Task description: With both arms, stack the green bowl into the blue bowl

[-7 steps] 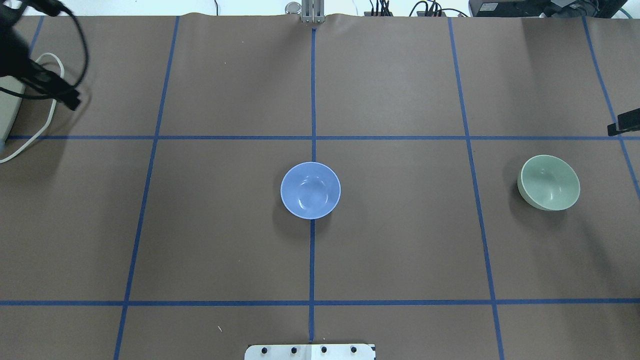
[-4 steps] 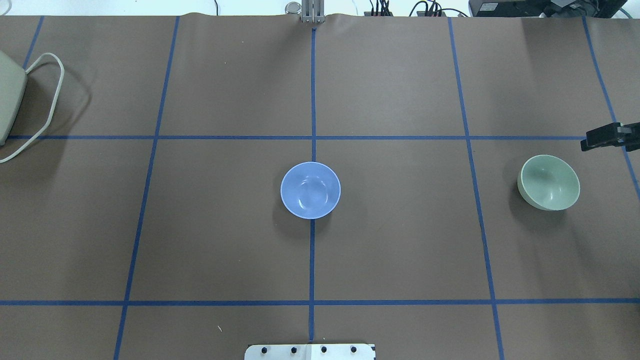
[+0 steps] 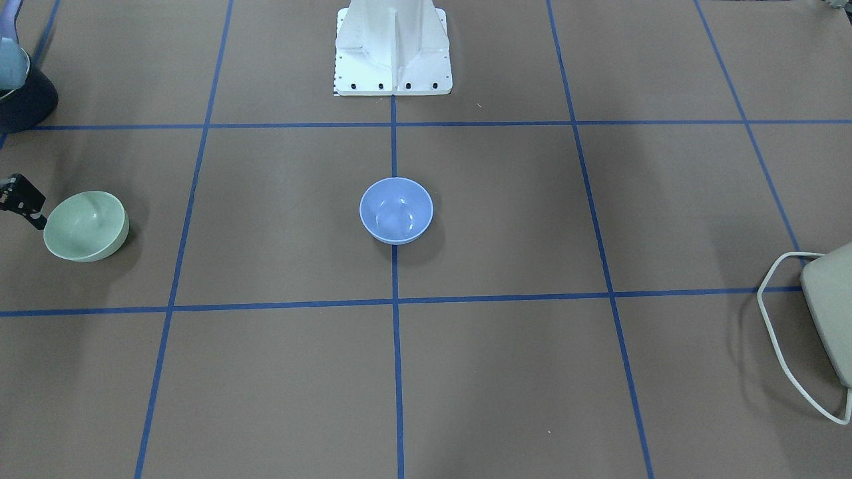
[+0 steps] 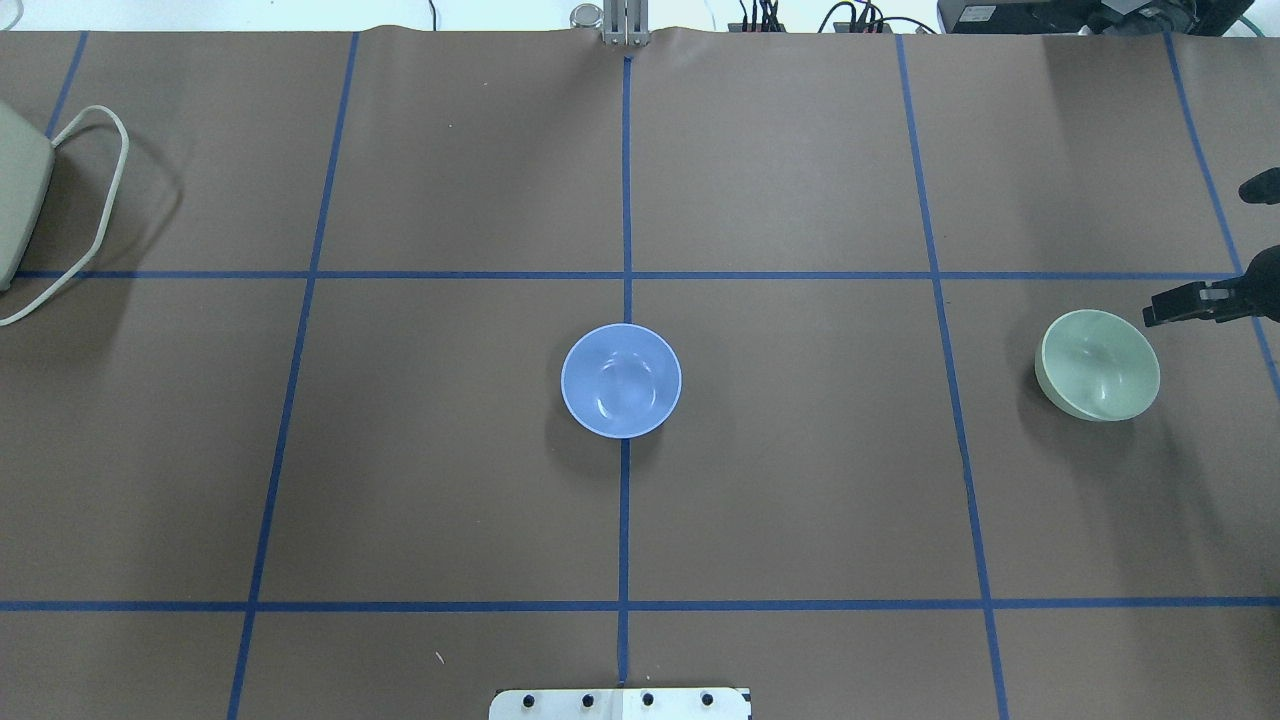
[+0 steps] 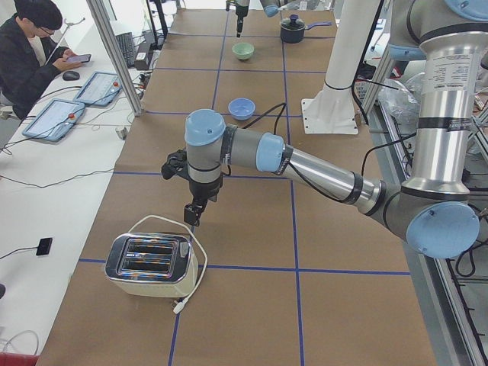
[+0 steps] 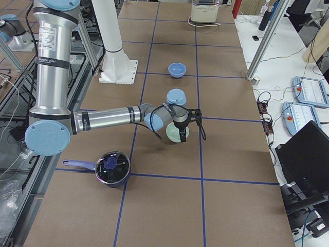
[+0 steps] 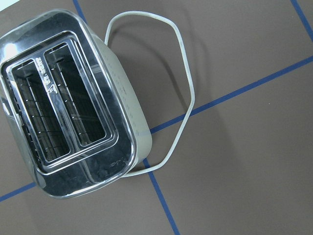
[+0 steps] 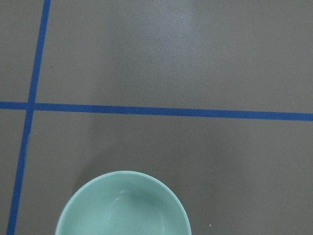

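Two bowls stand upright and well apart on my table. The blue bowl is straight ahead of my base on the middle tape line, and the green bowl is off to my right, with my right gripper just beside its outer rim (whether those fingers are spread or closed, I cannot tell). Farther off on my other side, my left gripper hangs above the table near the toaster, its fingers equally unreadable.

Frame edges crop the green bowl and toaster.
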`<state>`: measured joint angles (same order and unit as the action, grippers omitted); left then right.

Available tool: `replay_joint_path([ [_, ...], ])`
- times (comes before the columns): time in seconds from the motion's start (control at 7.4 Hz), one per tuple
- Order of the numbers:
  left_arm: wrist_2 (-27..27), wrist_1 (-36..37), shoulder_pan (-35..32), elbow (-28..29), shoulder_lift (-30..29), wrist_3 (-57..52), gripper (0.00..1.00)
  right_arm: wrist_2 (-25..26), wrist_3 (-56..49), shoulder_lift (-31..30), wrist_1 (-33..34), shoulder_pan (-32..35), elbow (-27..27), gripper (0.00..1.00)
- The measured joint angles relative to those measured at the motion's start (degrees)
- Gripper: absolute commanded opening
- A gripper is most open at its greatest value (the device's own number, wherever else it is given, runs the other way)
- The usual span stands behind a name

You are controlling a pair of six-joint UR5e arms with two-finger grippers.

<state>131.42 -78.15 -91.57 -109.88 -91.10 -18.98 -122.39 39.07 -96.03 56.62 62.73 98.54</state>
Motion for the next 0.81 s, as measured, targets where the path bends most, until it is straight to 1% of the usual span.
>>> replay_joint_path([
  [0.14, 0.1, -0.1, -0.3, 0.0, 0.2, -0.2, 0.99, -0.1, 0.2, 0.3, -2.3, -0.5, -2.5, 0.54],
  [0.27, 0.1, -0.2, -0.4, 0.0, 0.3, -0.2, 0.99, -0.4, 0.4, 0.4, -3.1, -1.0, -3.5, 0.52],
  [0.54, 0.2, -0.3, -0.4, 0.0, 0.4, -0.3, 0.99, -0.8, 0.6, 0.4, -3.5, -2.1, -3.6, 0.51],
  [0.68, 0.2, -0.3, -0.4, 0.1, 0.4, -0.3, 0.99, -0.9, 0.6, 0.4, -3.5, -2.9, -3.6, 0.48],
  [0.81, 0.1, -0.3, -0.4, 0.1, 0.4, -0.3, 0.99, -0.9, 0.6, 0.2, -3.5, -3.5, -3.7, 0.32],
])
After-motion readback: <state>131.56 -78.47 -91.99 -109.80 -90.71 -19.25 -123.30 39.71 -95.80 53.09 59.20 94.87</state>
